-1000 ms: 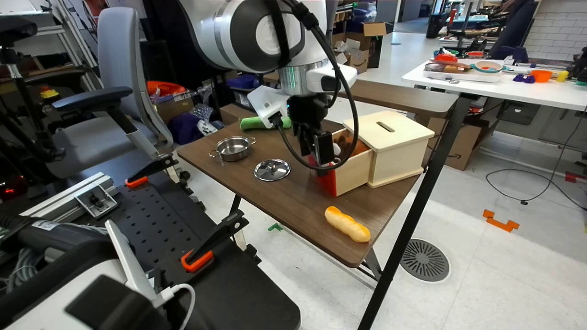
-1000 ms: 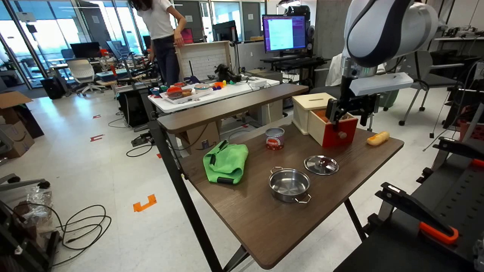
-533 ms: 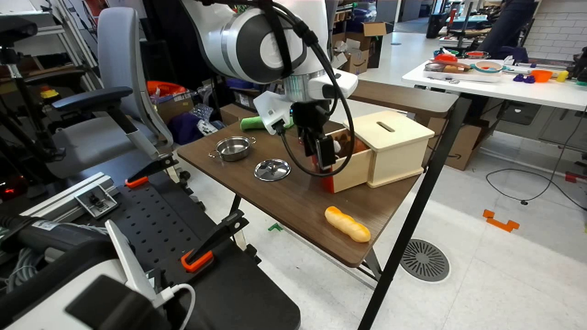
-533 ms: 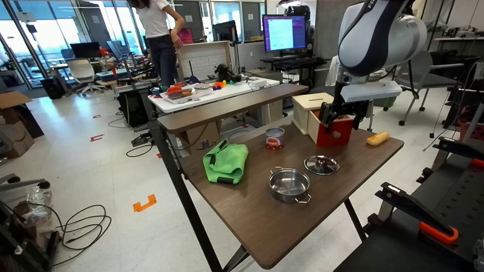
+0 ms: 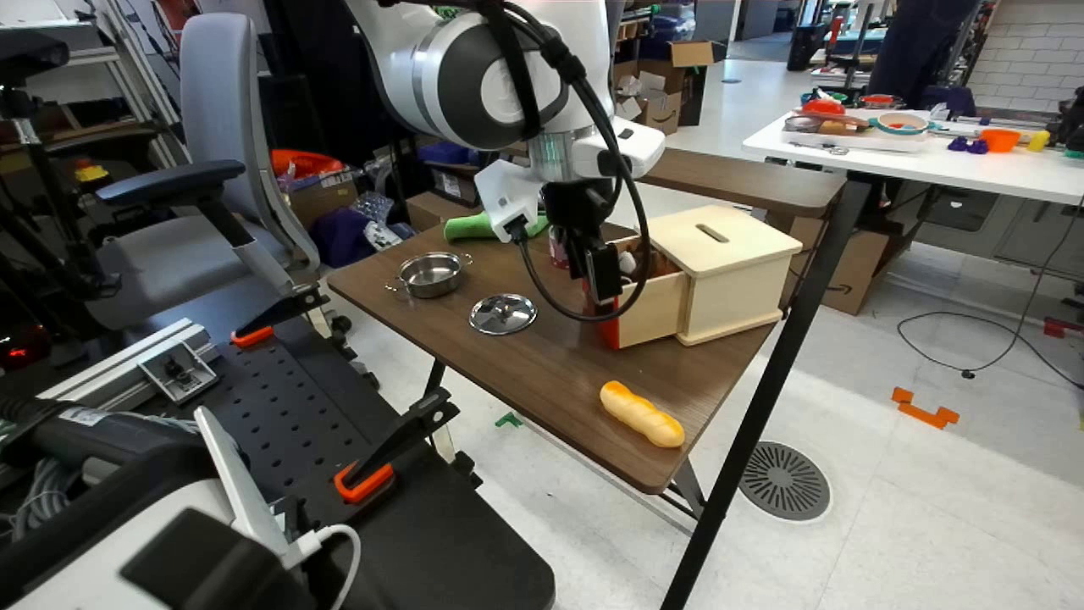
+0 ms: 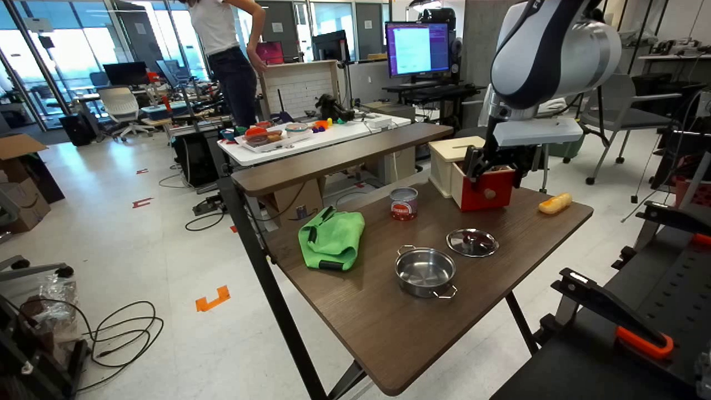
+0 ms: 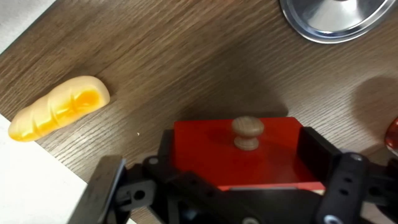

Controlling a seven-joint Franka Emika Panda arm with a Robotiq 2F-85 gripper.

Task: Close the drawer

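Observation:
The drawer (image 5: 648,315) sticks out of the pale wooden box (image 5: 735,296), partly open. Its red front panel (image 6: 484,186) has a round wooden knob (image 7: 247,132) and shows in an exterior view and the wrist view. A brown item (image 5: 656,264) lies inside the drawer. My gripper (image 7: 238,136) is open wide, one finger by each side of the red front panel, with the knob between them and nothing held. In an exterior view the gripper (image 6: 496,176) hangs low over the panel's top edge. Whether the fingers touch the panel, I cannot tell.
On the brown table (image 5: 542,364) lie a bread-like yellow-orange object (image 5: 641,413) near the drawer, a metal lid (image 6: 472,243) and a two-handled metal pot (image 6: 425,272). A tin can (image 6: 404,204) and a green cloth item (image 6: 332,239) are on the table's far side from the bread.
My gripper has come lower and moved toward the box. The drawer still sticks out of the box. The pot, lid and bread-like object have stayed put.

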